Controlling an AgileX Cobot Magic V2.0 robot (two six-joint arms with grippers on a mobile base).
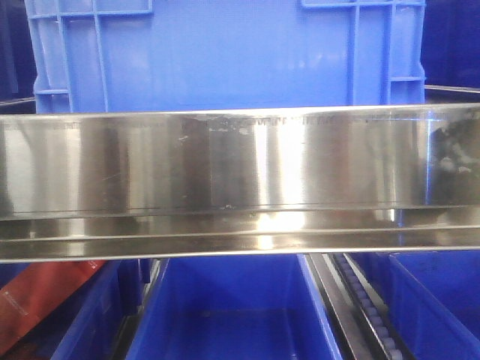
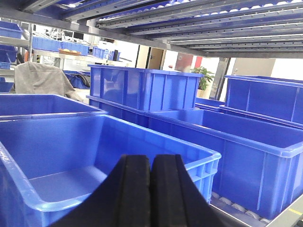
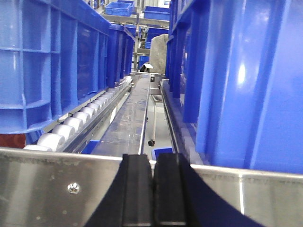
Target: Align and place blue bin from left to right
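From my front camera I see the blue bin (image 1: pixel 225 56) standing upright on the upper shelf level, its smooth side panel facing me and its ribbed corners at the left and right, directly behind a wide shiny steel rail (image 1: pixel 240 180) that crosses the whole view and hides the bin's lower edge. Below that rail, open blue crates (image 1: pixel 232 307) sit side by side on the lower level, with a roller track (image 1: pixel 367 307) running between the middle one and the one to the right, and something red (image 1: pixel 37 300) at the near left. The left wrist camera looks across the lower level: an open crate (image 2: pixel 71 161) lies just in front of the left pincer (image 2: pixel 150 189), more crates stand to the right and farther back, and roller rails (image 2: pixel 199 19) of the shelf above run overhead. The left pincer's two black pads are pressed together with only a thin seam between them, holding nothing, and they hover at the near rim of that crate. The right wrist camera looks down a lane between two rows of crates, a tall blue wall (image 3: pixel 246 80) close on the right and another crate (image 3: pixel 47 61) on white rollers (image 3: pixel 71 125) to the left, with a steel edge (image 3: pixel 47 187) across the near foreground. The right pincer (image 3: pixel 152 189) sits level just in front of that edge, its pads likewise closed against each other and empty.
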